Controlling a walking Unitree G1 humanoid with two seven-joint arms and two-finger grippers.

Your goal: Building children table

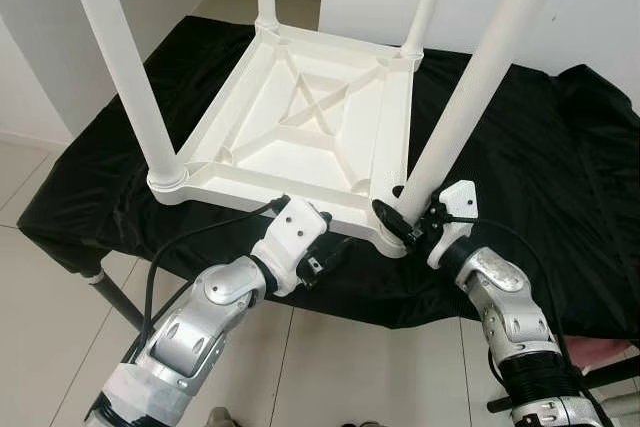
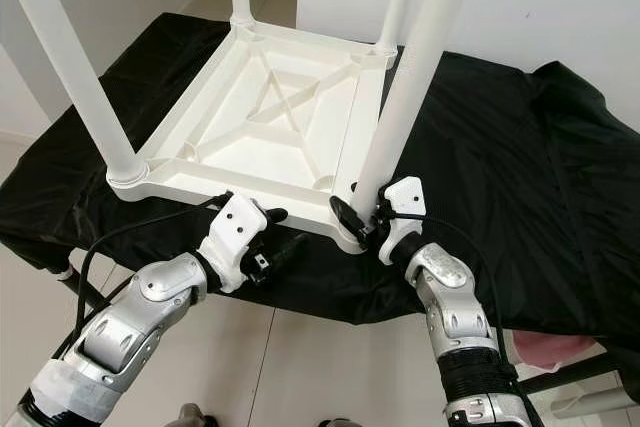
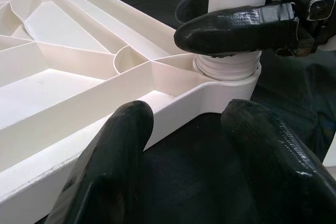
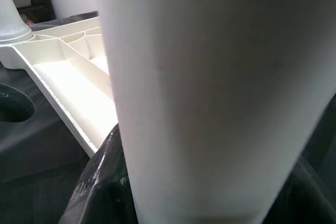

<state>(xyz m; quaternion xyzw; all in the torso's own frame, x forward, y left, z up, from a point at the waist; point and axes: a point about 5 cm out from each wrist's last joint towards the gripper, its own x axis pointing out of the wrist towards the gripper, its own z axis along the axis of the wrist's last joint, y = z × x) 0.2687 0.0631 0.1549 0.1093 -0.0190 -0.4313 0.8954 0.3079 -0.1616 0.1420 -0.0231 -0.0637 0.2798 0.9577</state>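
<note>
The white children table (image 1: 300, 127) was seen upside down in the centre of the frame on the black-covered desk (image 1: 560, 167), with all four legs already standing in their corner sockets. The right gripper (image 1: 400, 219) was clamped on the near right leg (image 1: 470, 97) just above its socket, so this leg was judged to be the last one being seated. The left gripper (image 3: 184, 145) was held apart just beside the near edge of the table, gripping nothing.

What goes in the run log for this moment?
stage: fitting near-right leg | right gripper: shut on leg base | left gripper: open, at tabletop front edge | tabletop: upside down on black cloth
</note>
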